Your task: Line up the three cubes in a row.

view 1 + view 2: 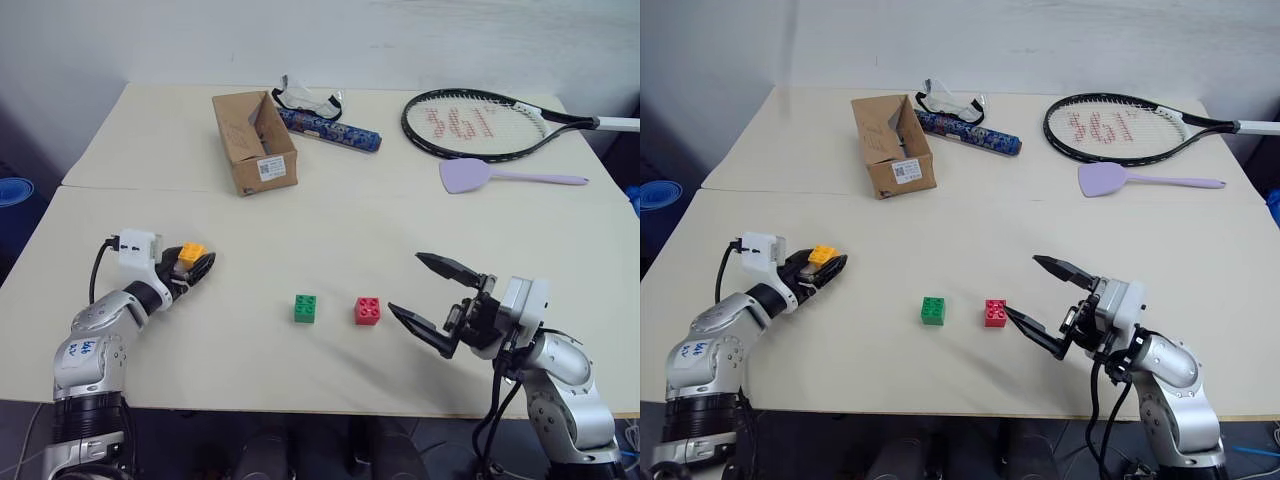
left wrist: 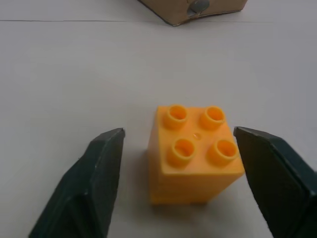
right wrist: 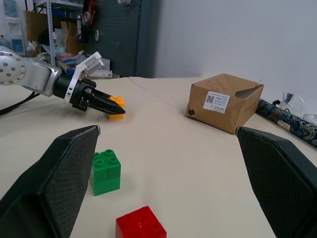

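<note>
- Right gripper (image 1: 432, 297) is hovering nearest the camera, over the table's near right part, fingers spread wide w/ nothing between them, tips aiming at the red cube (image 1: 367, 311) from just beside it.
- Left gripper (image 1: 196, 266) is reaching over the near left part; fingers are standing either side of the orange cube (image 2: 194, 152), partly closed, w/ a gap showing only on the left side in the left wrist view, so not gripping it.
- Orange cube is sitting on the table, studs up, well apart from the other two.
- Green cube (image 1: 306, 308) & red cube are sitting near each other at the near middle, a small gap between, roughly side by side.
- Table (image 1: 300, 215) is looking pale cream, matte & smooth, w/ a seam running across between a far panel and a near one; white wall is rising behind it.
- Open surface is lying between the cubes and the far clutter; near edge is running just behind both arms.
- Cubes are looking like glossy plastic w/ four round studs each.
- Cardboard box (image 1: 254, 141) is sitting at the far left-centre, open-topped, w/ a label on its near end.
- Dark patterned tube (image 1: 330, 128) & clear goggles (image 1: 308, 99) are lying just right of the box.
- Racket (image 1: 480, 124) is lying at the far right, black frame, red marks on the strings; lilac spatula (image 1: 480, 176) is lying just nearer than it.
</note>
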